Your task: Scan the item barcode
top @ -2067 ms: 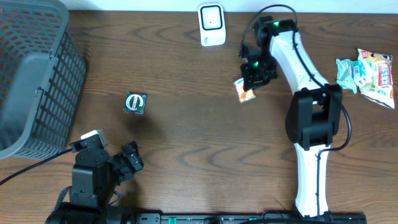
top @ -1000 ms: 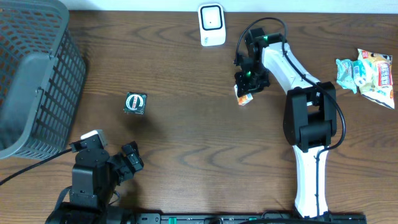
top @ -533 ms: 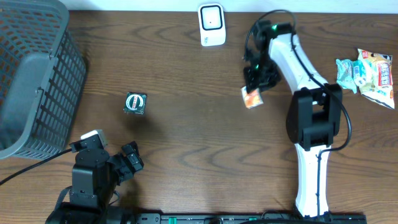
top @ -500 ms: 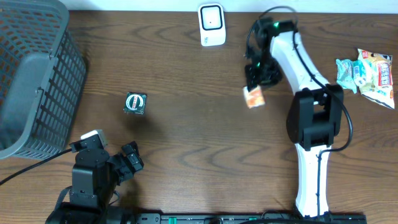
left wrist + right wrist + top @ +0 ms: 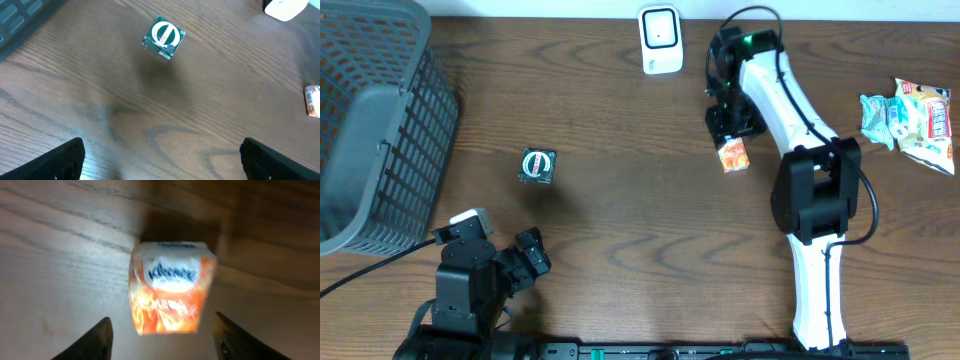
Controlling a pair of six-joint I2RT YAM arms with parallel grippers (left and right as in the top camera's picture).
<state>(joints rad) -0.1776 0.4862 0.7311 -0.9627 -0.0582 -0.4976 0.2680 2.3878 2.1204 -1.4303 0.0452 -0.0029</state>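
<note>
An orange Kleenex tissue pack (image 5: 733, 156) lies on the brown table, a little right of and nearer than the white barcode scanner (image 5: 660, 40) at the back edge. My right gripper (image 5: 725, 122) hovers just behind the pack. In the right wrist view the pack (image 5: 171, 294) sits between the spread dark fingers (image 5: 97, 337), and my right gripper (image 5: 164, 331) is open, touching nothing. A green-and-white round-labelled item (image 5: 537, 165) rests at mid-left. My left gripper (image 5: 525, 262) stays near the front left, open and empty, with the green item (image 5: 163, 37) far ahead of it.
A grey mesh basket (image 5: 375, 130) fills the left back corner. Snack bags (image 5: 910, 115) lie at the right edge. The left wrist view catches the scanner (image 5: 285, 6) at top right and the tissue pack (image 5: 313, 100) at the right border.
My right gripper has opened and let go of the tissue pack, which now lies on the table slightly right of where it was held. The left arm has not moved.
</note>
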